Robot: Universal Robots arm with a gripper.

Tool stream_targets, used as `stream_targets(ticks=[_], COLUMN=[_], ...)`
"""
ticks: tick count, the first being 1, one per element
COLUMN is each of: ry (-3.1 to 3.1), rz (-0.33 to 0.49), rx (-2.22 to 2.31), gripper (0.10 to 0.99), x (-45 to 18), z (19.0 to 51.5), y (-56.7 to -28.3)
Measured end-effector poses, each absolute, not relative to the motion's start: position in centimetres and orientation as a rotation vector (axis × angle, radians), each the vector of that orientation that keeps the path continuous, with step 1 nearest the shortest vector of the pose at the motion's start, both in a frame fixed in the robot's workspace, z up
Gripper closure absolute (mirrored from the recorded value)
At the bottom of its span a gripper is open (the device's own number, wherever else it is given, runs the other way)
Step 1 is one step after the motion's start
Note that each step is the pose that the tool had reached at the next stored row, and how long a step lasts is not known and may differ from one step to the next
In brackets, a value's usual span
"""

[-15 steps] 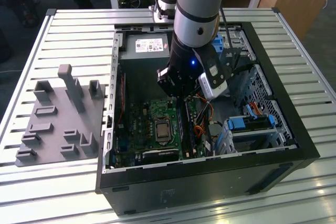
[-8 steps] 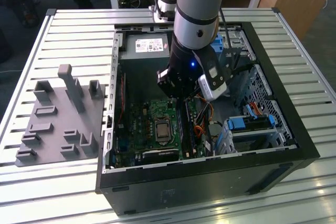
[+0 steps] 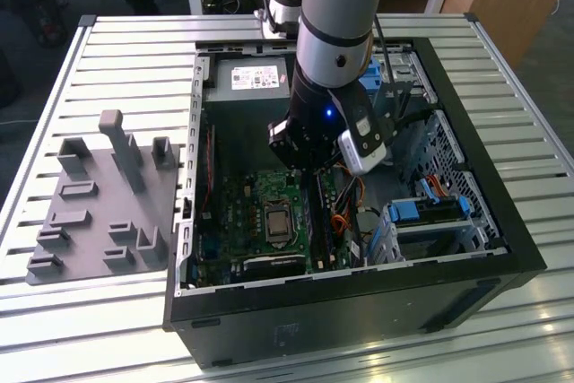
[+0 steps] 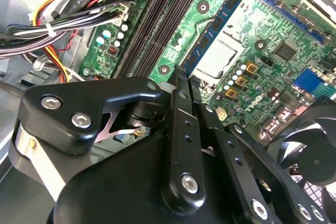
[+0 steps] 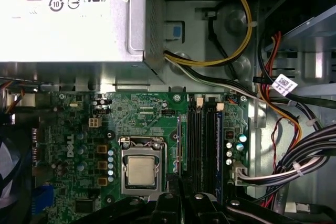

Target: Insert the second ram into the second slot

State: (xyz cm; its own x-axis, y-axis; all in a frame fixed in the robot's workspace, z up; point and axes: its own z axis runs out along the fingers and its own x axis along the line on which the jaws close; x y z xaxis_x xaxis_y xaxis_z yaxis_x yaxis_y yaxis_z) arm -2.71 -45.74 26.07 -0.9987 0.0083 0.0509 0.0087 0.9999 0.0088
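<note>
Pincer (image 4: 178, 80) seemingly clamped on blue ram (image 4: 212, 34); hovering over motherboard slots (image 4: 152, 30).

- We see the computer case (image 3: 359, 298) lying open on the slatted table (image 3: 126, 60), with a holder plate (image 3: 90, 230) on the table at the exterior view's left of it.
- Inside the case, the power supply (image 3: 251, 82) sits at the far end, the motherboard (image 5: 142, 111) before it, and the drive bays (image 3: 426, 213) at the exterior view's right.
- Above the motherboard, the second ram (image 4: 210, 38) is held on edge between the processor socket (image 5: 142, 169) and the memory slots (image 5: 195, 140); cables (image 5: 294, 166) run on the slots' other side.
- The gripper (image 4: 184, 81) sits at about the middle of the second ram.
</note>
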Motion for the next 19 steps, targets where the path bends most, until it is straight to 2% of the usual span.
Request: stream_targets(ticks=[19], ry=[-3.091], rz=[-0.014], rx=[-0.013], gripper=[0.949], x=[-2.71], z=[25.62], y=[-45.74])
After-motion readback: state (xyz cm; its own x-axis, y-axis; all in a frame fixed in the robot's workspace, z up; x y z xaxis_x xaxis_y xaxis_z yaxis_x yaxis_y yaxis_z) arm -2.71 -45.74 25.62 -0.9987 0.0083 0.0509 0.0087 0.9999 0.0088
